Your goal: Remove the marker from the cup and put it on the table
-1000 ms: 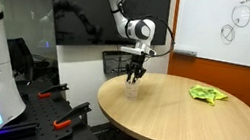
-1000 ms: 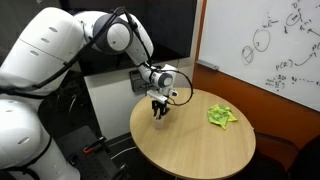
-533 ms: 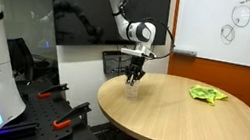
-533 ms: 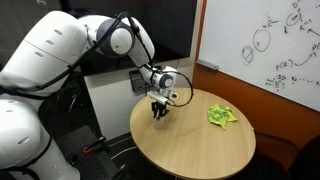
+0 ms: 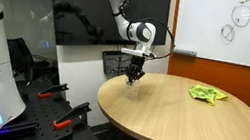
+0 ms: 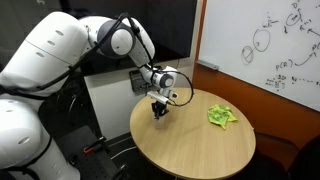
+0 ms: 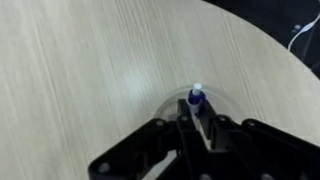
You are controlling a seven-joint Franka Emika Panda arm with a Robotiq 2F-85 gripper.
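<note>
Black gripper straddling blue-capped marker in clear plastic cup
It grips already; hold firmly, lift straight up, lest the cup tips on the pale wooden table

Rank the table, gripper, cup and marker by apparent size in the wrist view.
1. table, fills most of the view.
2. gripper, though nearness to the camera inflates it.
3. cup, partly hidden by the gripper.
4. marker, only its blue tip shows.

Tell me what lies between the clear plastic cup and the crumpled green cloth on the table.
Nothing. Only bare wood of the round wooden table separates the clear plastic cup from the crumpled green cloth, in both exterior views.
</note>
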